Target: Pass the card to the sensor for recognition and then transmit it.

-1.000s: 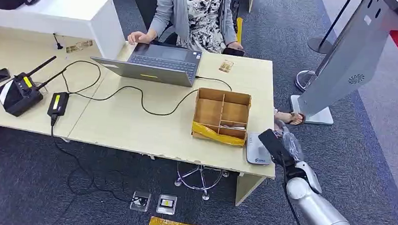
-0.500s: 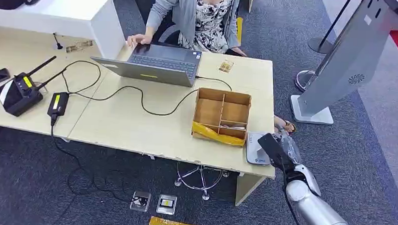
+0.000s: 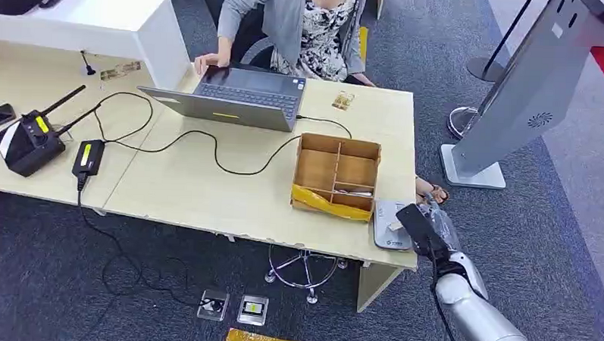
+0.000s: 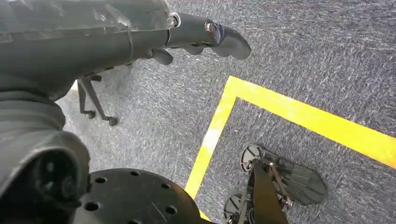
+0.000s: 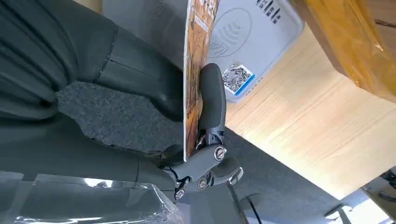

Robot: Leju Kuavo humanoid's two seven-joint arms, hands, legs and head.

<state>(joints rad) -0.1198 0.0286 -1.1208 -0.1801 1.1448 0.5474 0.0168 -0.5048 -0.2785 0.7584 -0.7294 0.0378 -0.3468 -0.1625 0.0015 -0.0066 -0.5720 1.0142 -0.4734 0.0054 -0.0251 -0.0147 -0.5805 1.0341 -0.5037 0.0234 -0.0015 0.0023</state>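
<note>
My right hand (image 3: 427,232) hovers at the desk's front right corner, just right of the grey-white card sensor (image 3: 389,226). It pinches an orange patterned card (image 5: 193,70) between the thumb (image 5: 212,98) and the dark fingers. The right wrist view catches the card edge-on, standing upright beside and above the sensor (image 5: 254,37), whose wave symbol and QR sticker face up. The card is not lying on the sensor. My left hand (image 4: 140,32) hangs over the carpet with its fingers stretched out and nothing in it.
A compartmented cardboard box (image 3: 337,175) stands just left of the sensor. Behind it are a laptop (image 3: 233,96) with cables, another small card (image 3: 344,101) and a person (image 3: 304,26) with one hand at the laptop. A grey kiosk stand (image 3: 529,95) rises on the right. A yellow floor line (image 4: 299,114) runs below.
My right hand with the card has shifted slightly down and right, uncovering more of the sensor. The person has leaned further over the laptop.
</note>
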